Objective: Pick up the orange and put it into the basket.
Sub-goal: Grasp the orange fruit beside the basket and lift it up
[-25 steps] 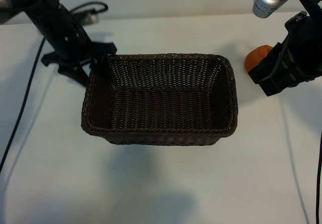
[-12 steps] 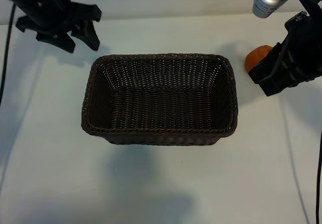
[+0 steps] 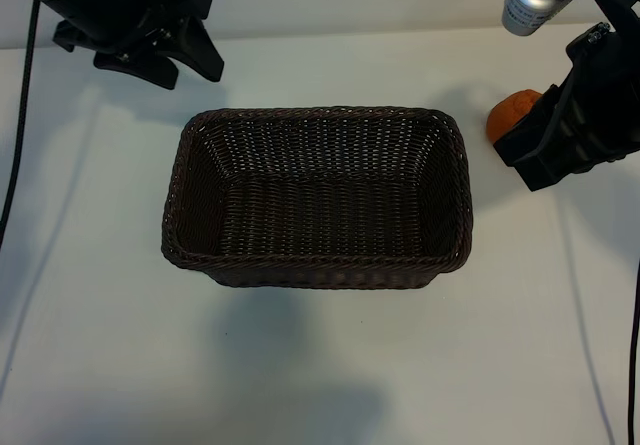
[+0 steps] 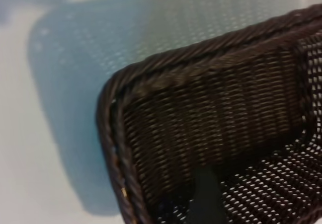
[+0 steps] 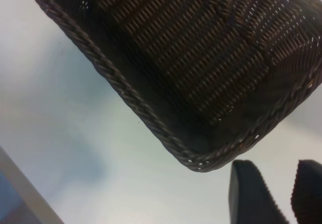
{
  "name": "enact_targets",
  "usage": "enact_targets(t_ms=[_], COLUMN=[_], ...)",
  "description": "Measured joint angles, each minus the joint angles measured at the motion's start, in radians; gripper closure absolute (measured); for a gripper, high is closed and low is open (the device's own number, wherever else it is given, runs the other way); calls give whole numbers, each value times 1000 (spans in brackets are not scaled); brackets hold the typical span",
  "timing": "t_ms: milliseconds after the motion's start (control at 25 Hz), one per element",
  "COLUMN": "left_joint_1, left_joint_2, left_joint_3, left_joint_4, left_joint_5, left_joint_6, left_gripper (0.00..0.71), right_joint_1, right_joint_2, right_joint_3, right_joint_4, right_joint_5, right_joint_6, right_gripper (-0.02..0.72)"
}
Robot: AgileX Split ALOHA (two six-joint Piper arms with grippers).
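The orange [image 3: 512,111] lies on the white table to the right of the basket [image 3: 318,115], partly hidden behind my right gripper [image 3: 520,165]. That gripper hangs just in front of the orange, its jaws partly open with nothing between them. In the right wrist view its two dark fingers [image 5: 251,194] stand beside the basket's corner [image 5: 201,161], and the orange is out of that view. My left gripper [image 3: 190,73] is open and empty, off the basket's far left corner. The left wrist view looks down on that corner [image 4: 113,90], with one finger [image 4: 204,199] showing.
A silver cylinder [image 3: 528,3] on the right arm sits above the orange. Black cables [image 3: 20,135] trail down the table's left side and along the right edge. The basket holds nothing.
My left gripper has left the basket's far left corner, going mostly upward, then a little to the right. The right arm, orange and basket have not moved.
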Motion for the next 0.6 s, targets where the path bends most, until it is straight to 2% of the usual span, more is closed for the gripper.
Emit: enact_targets(t_ms=[280, 600], left_joint_1=[0, 0], left_joint_2=[-27, -138], left_joint_3=[16, 156], left_joint_4=[-7, -7], left_joint_5=[0, 0], left_joint_6=[14, 53], left_gripper=[135, 135], right_joint_1=[0, 0], right_joint_2=[0, 0], right_joint_3=[0, 0], right_joint_4=[0, 0], right_joint_5=[0, -1], right_joint_6=[0, 0], right_gripper=[455, 455])
